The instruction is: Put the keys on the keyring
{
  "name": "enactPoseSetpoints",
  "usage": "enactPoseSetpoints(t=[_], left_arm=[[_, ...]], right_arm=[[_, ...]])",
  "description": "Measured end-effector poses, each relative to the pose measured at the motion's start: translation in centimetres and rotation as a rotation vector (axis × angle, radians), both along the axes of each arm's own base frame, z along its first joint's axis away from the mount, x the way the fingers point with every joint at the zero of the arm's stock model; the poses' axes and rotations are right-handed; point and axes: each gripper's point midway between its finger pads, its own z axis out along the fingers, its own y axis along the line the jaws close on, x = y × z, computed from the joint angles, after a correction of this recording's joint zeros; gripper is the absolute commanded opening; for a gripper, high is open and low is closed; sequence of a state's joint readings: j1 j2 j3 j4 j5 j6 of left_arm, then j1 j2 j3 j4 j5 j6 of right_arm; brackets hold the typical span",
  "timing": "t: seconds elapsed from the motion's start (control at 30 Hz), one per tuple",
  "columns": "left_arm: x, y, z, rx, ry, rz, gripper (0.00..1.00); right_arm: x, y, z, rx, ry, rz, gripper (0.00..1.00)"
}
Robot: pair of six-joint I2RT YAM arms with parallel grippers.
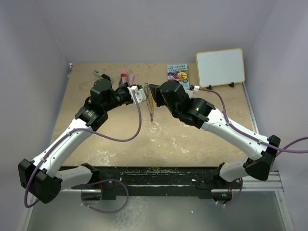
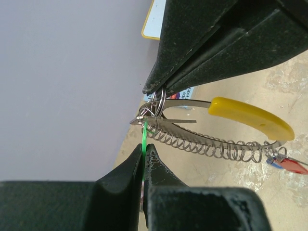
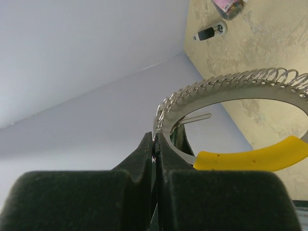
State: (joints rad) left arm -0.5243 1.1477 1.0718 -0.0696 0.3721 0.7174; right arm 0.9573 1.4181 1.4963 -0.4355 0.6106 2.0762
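The L gripper (image 2: 144, 150) is pinching the green key (image 2: 144, 137) edge-on, jaws shut on its tag. The R gripper (image 3: 154, 142) is clamping the keyring (image 2: 250, 115) by its metal band, mid-air betw. both arms. The red key (image 2: 294, 165) & blue key (image 2: 273, 162) are hanging at its far end. Risk: the thin tag is giving little grip, so any twist or pull is likely slipping it out, or prying the band from R's hold, dropping everything onto the table (image 1: 192, 137).

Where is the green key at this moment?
Left wrist view: the green key is pinched edge-on in the left hand, its top at the open end of the keyring, just below the right hand.
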Motion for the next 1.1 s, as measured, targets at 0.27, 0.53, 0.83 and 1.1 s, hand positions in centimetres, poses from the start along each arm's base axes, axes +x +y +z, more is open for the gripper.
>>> enactPoseSetpoints(t=[0.27, 0.53, 0.83, 1.1], left_arm=[[-0.1, 0.1, -0.4, 0.006, 0.014, -0.007, 0.14], [-0.4, 0.6, -1.0, 0.037, 0.066, 0.008, 0.3], [-2.9, 1.1, 0.4, 0.048, 0.086, -0.041, 0.32], [-4.9, 1.0, 3.9, 0.0, -0.105, -0.116, 0.33]], right_arm=[[0.1, 0.2, 0.0, 0.011, -0.004, 0.005, 0.0], [0.0, 0.6, 0.1, 0.025, -0.008, 0.016, 0.0], [-0.3, 0.6, -0.3, 0.025, 0.002, 0.03, 0.0], [-0.9, -0.4, -0.5, 0.001, 0.02, 0.029, 0.0]])
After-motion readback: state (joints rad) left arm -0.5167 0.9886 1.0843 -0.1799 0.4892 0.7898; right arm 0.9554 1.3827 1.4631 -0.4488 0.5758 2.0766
